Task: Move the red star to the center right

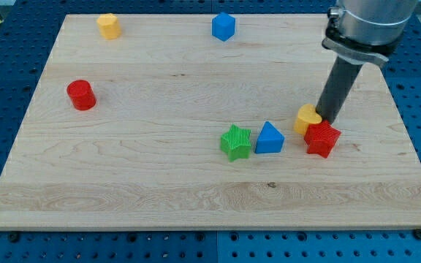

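Note:
The red star (322,139) lies on the wooden board at the view's lower right of centre. A yellow heart (306,117) touches its upper left side. My tip (329,118) stands just above the red star, right beside the yellow heart, and seems to touch both. The rod rises from there to the view's top right.
A blue triangle (270,138) and a green star (236,142) sit left of the red star. A red cylinder (81,95) is at the left. A yellow block (109,25) and a blue block (224,26) lie along the top edge. The board's right edge (408,124) is close.

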Controlling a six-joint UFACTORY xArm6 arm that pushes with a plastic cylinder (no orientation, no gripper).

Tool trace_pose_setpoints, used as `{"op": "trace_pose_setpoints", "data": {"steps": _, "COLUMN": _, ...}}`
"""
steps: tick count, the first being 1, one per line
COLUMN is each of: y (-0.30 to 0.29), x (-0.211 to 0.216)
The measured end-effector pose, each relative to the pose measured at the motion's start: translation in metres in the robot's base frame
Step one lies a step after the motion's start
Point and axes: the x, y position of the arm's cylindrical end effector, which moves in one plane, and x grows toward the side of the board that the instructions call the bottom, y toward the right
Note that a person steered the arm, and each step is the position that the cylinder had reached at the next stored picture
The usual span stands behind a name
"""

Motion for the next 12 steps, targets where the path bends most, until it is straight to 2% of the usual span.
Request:
{"op": "trace_pose_setpoints", "data": {"steps": 2, "y": -0.053, "x": 0.024}}
{"op": "trace_pose_setpoints", "data": {"steps": 3, "y": -0.051, "x": 0.038}}
{"op": "trace_pose_setpoints", "data": {"steps": 4, "y": -0.037, "x": 0.052}}
{"op": "trace_pose_setpoints", "data": {"steps": 9, "y": 0.067, "x": 0.069}}
{"op": "trace_pose_setpoints", "data": {"steps": 12, "y": 0.071, "x": 0.043}}
